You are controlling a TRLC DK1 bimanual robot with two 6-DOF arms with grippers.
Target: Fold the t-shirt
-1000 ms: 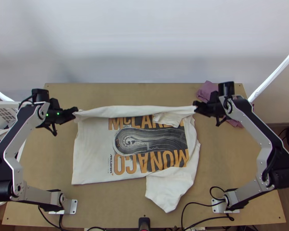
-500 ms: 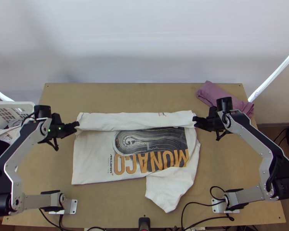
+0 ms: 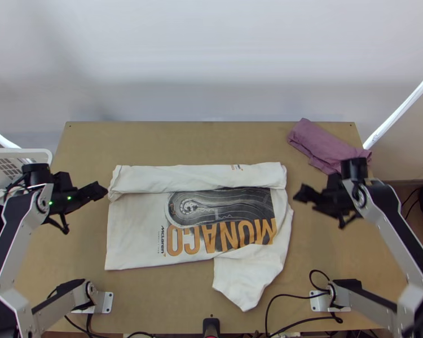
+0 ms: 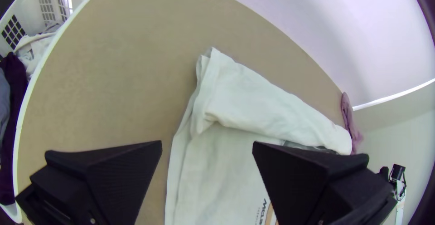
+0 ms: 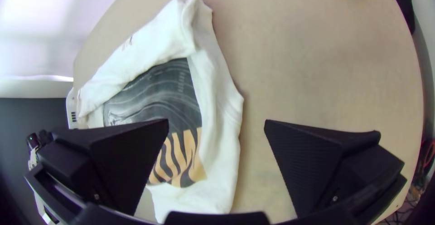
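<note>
While the white t-shirt (image 3: 135,225) lies flat on the table (image 3: 172,143) between the two claws, neither claw has hold of it. The left claw (image 3: 101,191) is just beside the shirt's left side. In its own wrist view, the left claw (image 4: 207,143) is wide open, with nothing in its grip. The right claw (image 3: 299,194) is just beside the shirt's other side. In its own wrist view, the right claw (image 5: 216,120) is wide open and has let go too. The part of the shirt farthest from the robot is flipped over in one long strip that runs from near one claw to near the other. A shirt corner pokes out nearer the robot than the right claw. Past the right claw lies a purple cloth (image 3: 324,143). Left of the left claw is a white basket (image 3: 28,151) with clothes in it.
</note>
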